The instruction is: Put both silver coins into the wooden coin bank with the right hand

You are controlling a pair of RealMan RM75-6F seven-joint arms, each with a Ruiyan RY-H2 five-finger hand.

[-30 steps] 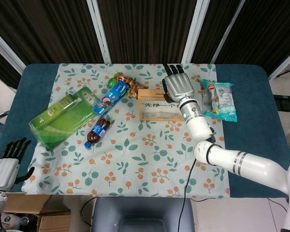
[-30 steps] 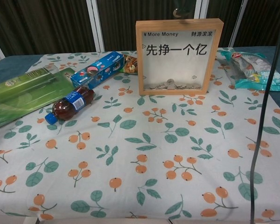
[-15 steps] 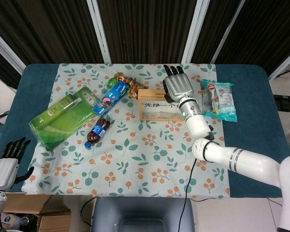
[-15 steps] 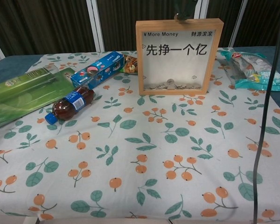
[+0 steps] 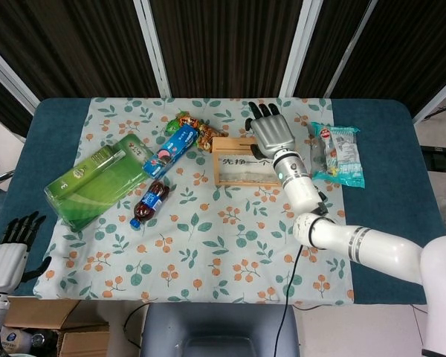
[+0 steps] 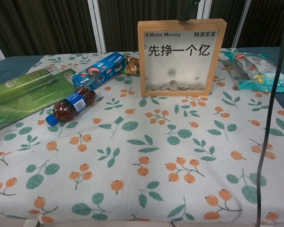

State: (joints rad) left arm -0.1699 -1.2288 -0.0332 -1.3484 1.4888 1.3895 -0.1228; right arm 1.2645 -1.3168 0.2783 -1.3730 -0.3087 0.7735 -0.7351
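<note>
Hovering over the top edge of the wooden coin bank (image 5: 244,161), at 12 o'clock on the floral cloth (image 5: 208,245), your right hand (image 5: 272,131) shows fingers extended; it no longer pinches a coin. A blurred coin (image 6: 171,72) appears behind the glass, above the coin pile (image 6: 173,86). Treat coins as thin, stiff, slippery: pinch across opposite rims. Your left hand (image 5: 7,253) hangs spread at 8 o'clock.

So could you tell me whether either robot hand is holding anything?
The right robot hand, above the coin bank, holds nothing; the left holds nothing.
</note>
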